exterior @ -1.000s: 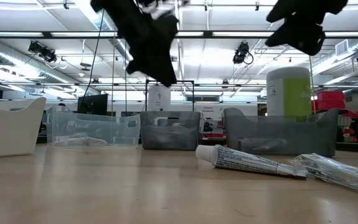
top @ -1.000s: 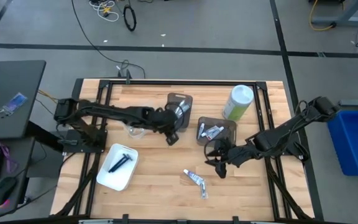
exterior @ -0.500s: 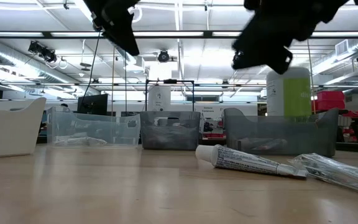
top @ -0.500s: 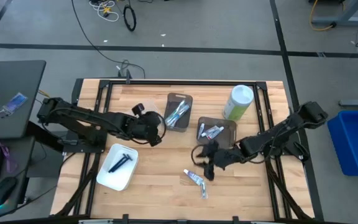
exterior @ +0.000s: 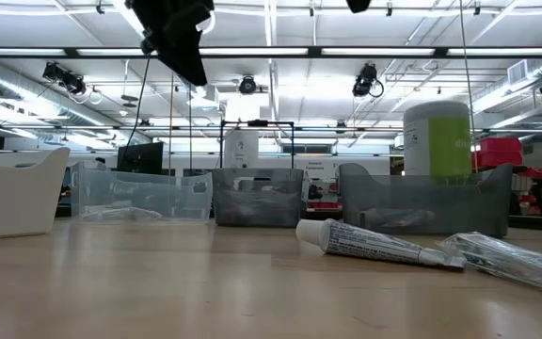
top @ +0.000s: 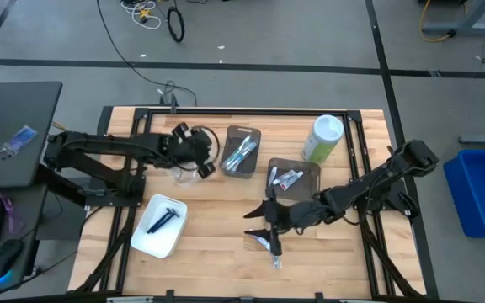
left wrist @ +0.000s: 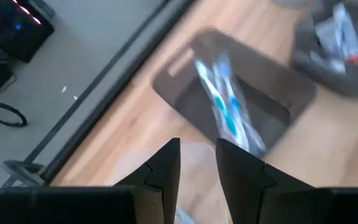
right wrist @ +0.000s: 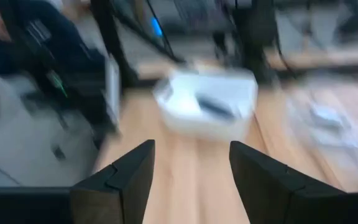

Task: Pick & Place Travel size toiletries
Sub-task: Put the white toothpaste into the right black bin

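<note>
A white-and-blue tube (top: 262, 241) and a silvery packet (top: 276, 259) lie flat on the wooden table near its front; the low view shows the tube (exterior: 374, 245) and the packet (exterior: 511, 259) too. My right gripper (top: 259, 229) hovers open high above the tube, its fingers spread in the right wrist view (right wrist: 191, 162). My left gripper (top: 205, 162) hangs high over the clear bin (top: 183, 174), open with nothing between its fingers (left wrist: 197, 155). Toothbrushes (left wrist: 225, 106) lie in a dark bin (top: 241, 151). More tubes lie in a second dark bin (top: 291, 177).
A white tray (top: 160, 223) holding a dark razor sits at the front left. A tall green canister (top: 322, 139) with a white lid stands at the back right. Black frame rails (top: 369, 168) run along the table's sides. Bare wood lies between the tray and the tube.
My left gripper has risen and drawn back from over the toothbrush bin toward the table's left edge, ending above the clear bin. My right gripper has gone toward the table's left and near edges, from beside the tube bin to above the loose tube, rolling and opening wider.
</note>
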Robot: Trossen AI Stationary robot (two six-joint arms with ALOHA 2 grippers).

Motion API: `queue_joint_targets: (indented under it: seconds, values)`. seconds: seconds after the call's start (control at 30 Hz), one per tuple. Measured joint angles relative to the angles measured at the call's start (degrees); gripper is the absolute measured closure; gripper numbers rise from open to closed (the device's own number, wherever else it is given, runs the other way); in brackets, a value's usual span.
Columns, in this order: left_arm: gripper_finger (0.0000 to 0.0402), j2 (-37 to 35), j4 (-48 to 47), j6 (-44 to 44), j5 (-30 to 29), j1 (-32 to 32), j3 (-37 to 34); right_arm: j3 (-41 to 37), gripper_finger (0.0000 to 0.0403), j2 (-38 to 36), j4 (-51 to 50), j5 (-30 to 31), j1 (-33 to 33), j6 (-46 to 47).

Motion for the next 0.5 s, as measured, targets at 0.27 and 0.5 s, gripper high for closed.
queue_joint_targets:
  seconds: [0.27, 0.5]
  values:
    - [0.0291, -2.89, 9.58, 9.25, 9.38, 4.15, -0.02, 5.8, 0.0187, 10.48, -25.73, -4.57, -0.5, 16.67]
    - [0.0291, -2.34, 28.14, 12.59, 23.48, 5.05, -7.91, 5.8, 0.0162, 18.31, -22.76, -9.68, -0.73, 22.09]
